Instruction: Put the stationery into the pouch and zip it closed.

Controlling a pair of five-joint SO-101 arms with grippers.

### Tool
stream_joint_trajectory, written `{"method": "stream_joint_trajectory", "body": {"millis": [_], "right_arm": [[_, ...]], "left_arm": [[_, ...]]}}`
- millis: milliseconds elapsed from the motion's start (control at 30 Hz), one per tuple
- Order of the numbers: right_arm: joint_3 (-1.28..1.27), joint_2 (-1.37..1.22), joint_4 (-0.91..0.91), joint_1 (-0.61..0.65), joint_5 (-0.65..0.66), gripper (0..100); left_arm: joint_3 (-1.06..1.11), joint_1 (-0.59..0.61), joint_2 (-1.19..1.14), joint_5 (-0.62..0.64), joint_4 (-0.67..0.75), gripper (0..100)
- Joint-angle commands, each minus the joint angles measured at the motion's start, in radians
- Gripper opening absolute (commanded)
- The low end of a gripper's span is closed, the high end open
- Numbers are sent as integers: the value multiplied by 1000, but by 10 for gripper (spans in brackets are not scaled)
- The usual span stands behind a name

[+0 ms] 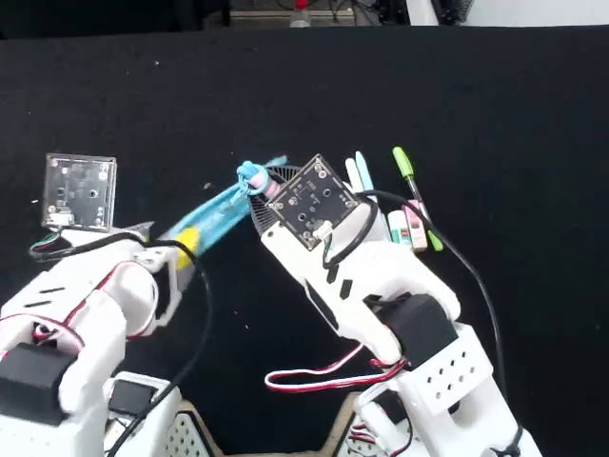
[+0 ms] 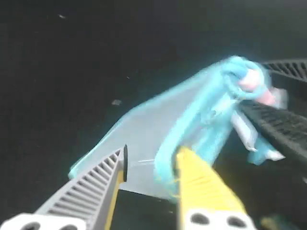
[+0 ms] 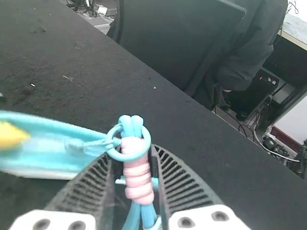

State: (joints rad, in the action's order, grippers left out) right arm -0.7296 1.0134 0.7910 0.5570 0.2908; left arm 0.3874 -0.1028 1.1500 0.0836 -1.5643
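- While the stationery point(image 1: 411, 186) is lying loose on the table point(image 1: 495, 95), right of its middle, packing is seemingly not yet beginning — filling and zipping are both waiting.
- Pouch point(image 1: 214, 217) is stretching between the grippers near the table's middle — pale blue, flat, slim.
- Left gripper point(image 2: 152, 153) is apparently closing on the pouch's end; right gripper point(image 3: 134, 155) is pinching the pink-and-blue pull cord point(image 3: 136, 179).

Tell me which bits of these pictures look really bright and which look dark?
High view: the black table soaks up light, and the white arm looks brightest. Left wrist view: nearly all dark, with the blue pouch standing out. Right wrist view: the zipper cord is evenly lit, while the room behind is mostly dim.
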Motion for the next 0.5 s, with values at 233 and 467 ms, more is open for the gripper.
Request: {"method": "stream_joint_trajectory", "body": {"millis": [233,467], "right_arm": [[12,4,-20,-12,-11,11],[13,5,-20,-18,-11,11]], "left_arm": [[25,79,-5,-141,66,45],[21,160,-3,-141,132,44]]}}
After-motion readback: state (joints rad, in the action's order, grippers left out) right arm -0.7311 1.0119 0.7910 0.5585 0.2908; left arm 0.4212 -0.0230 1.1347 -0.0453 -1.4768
